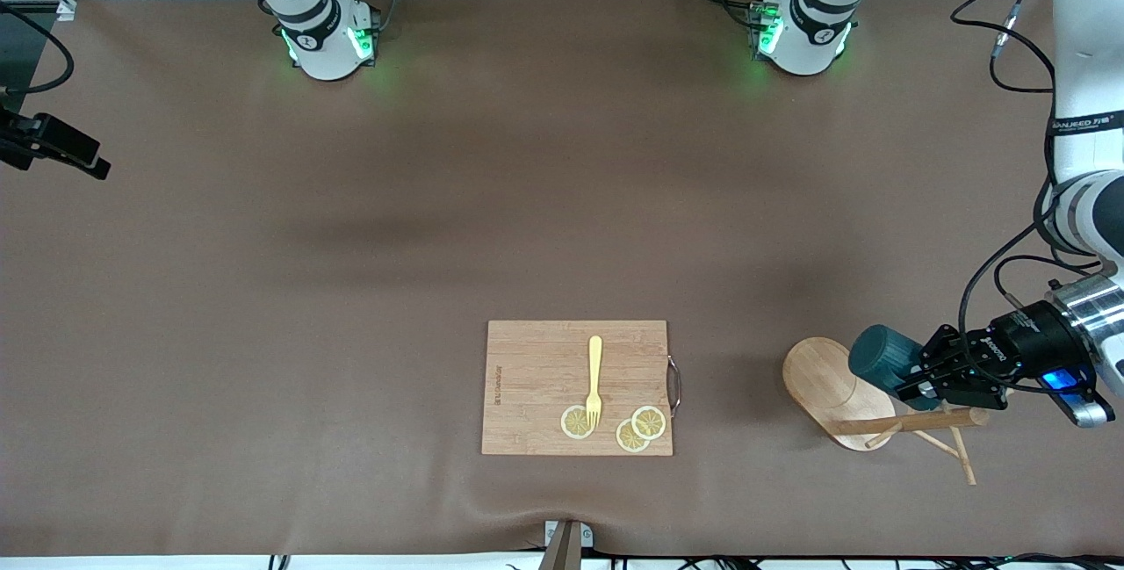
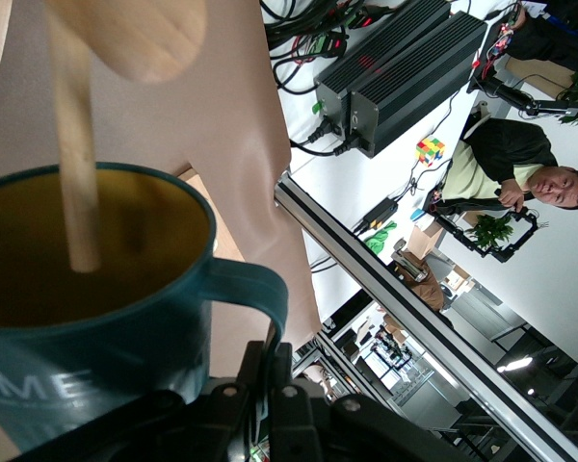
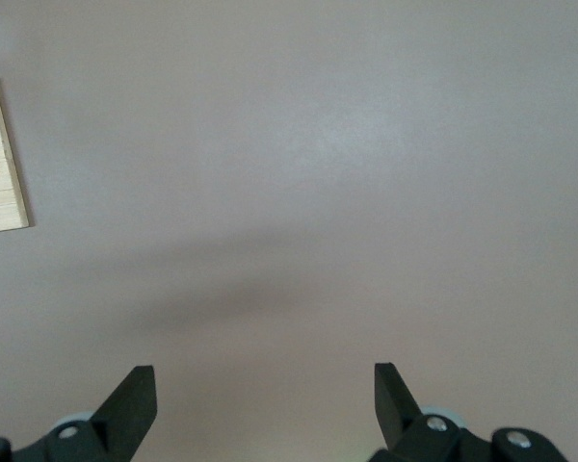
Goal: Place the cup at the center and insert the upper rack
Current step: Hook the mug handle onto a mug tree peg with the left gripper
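The dark teal cup (image 1: 882,359) hangs tipped on its side above the oval base of the upper rack (image 1: 821,386), a light wooden mug tree at the left arm's end of the table. My left gripper (image 1: 913,377) is shut on the cup's loop handle (image 2: 260,289). In the left wrist view the cup (image 2: 87,289) shows its mustard-yellow inside, and a round wooden rod of the rack (image 2: 77,173) crosses its mouth. The rack's post (image 1: 913,422) and thin pegs (image 1: 957,456) show below the gripper. My right gripper (image 3: 266,385) is open over bare brown table.
A rectangular wooden cutting board (image 1: 577,387) with a metal handle lies near the table's front edge at mid-table. It carries a yellow fork (image 1: 594,381) and three lemon slices (image 1: 639,428). Its corner (image 3: 0,164) shows in the right wrist view. My black right gripper juts in at the right arm's end.
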Tool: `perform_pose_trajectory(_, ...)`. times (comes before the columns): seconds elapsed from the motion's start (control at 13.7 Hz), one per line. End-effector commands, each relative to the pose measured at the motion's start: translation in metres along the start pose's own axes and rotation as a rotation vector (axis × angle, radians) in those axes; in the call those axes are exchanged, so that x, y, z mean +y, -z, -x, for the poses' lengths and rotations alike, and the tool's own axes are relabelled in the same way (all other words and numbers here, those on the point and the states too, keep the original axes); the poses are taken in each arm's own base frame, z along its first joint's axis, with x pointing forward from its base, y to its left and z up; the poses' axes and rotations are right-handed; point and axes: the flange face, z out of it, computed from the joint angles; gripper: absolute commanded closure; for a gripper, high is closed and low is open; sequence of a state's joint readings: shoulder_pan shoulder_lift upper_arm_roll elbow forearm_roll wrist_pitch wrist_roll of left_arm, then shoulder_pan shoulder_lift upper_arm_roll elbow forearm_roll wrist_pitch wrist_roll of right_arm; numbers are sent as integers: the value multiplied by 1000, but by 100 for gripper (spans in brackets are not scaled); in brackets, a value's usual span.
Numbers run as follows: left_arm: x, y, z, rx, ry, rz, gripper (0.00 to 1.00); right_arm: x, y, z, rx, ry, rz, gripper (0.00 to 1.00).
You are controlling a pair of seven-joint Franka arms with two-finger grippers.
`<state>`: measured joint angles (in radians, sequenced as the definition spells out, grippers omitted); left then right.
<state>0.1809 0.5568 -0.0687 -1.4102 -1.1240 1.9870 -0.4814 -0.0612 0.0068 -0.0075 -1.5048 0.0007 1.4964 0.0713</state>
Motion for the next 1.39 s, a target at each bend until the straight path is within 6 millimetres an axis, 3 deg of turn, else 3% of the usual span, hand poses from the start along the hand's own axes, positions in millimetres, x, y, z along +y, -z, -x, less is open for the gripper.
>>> perform_pose_trajectory(0.0,-4,18,-12,-11,4,38,100,2,4,-1,-3,1,-4,0)
perform_pose_trajectory(0.59,-19,28,-39,-22,-23,84,100,2,4,-1,-3,1,-4,0)
perform_pose_trajectory(1.1,-28,21,-48,-36,-33,97,100,2,4,-1,-3,-1,-4,0)
perform_pose_trajectory(1.17,-29,24,-51,-38,-22,112,85,2,4,-1,-3,-1,-4,0)
perform_pose_trajectory(1.24,-29,25,-54,-42,-11,129,15,2,4,-1,-2,-1,-4,0)
perform_pose_trajectory(1.32,-28,23,-52,-46,-9,130,0,2,4,-1,-3,-1,-4,0)
